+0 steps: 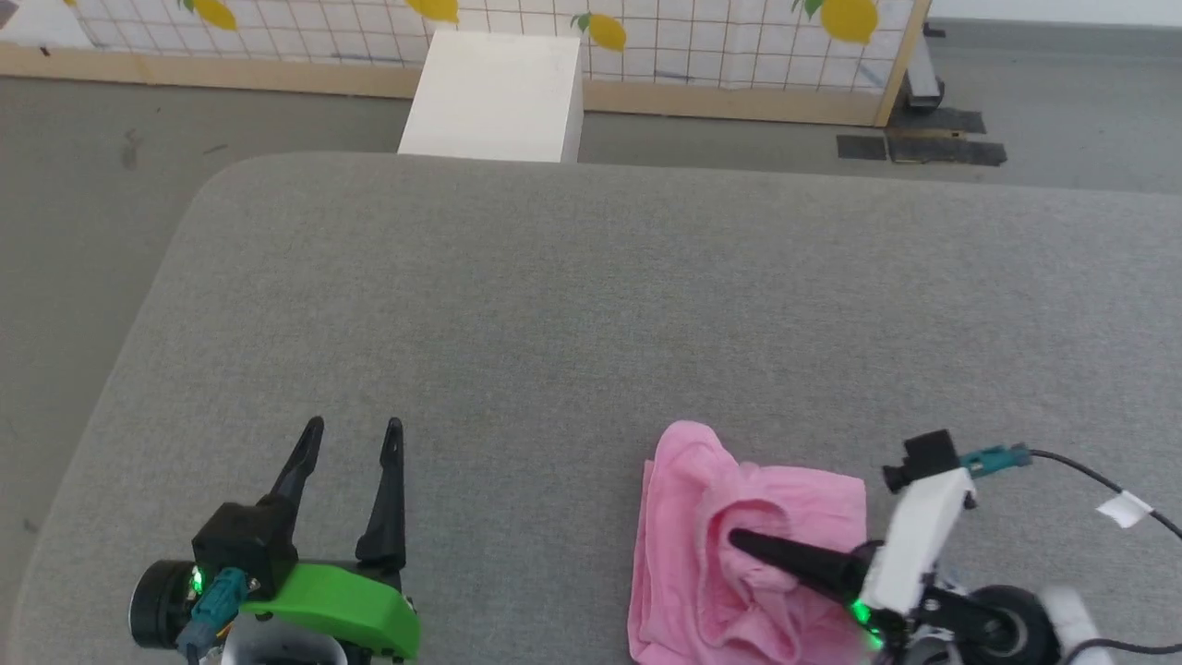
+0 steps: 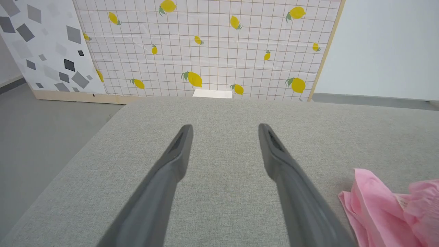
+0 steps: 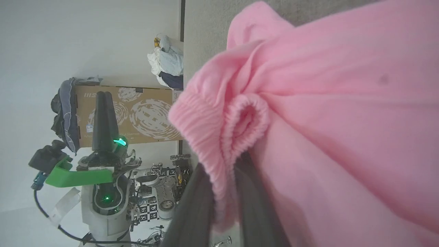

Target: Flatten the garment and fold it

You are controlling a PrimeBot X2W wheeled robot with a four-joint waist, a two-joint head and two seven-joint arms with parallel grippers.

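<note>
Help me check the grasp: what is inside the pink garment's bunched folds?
The right gripper reaches into the garment, its fingers closed on the gathered elastic edge. Cloth covers their tips and whatever lies deeper in the folds.

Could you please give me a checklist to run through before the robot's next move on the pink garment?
1. Right claw grips the garment: ok, shut on its gathered elastic edge.
2. Left claw free to help: ok, open and apart from the cloth.
3. Garment flat: not ok, bunched in folds.
4. Room to spread: ok, bare grey surface beyond it and to its left.
5. Garment's near edge on the surface: cannot tell, cut off at the bottom of the head view.
</note>
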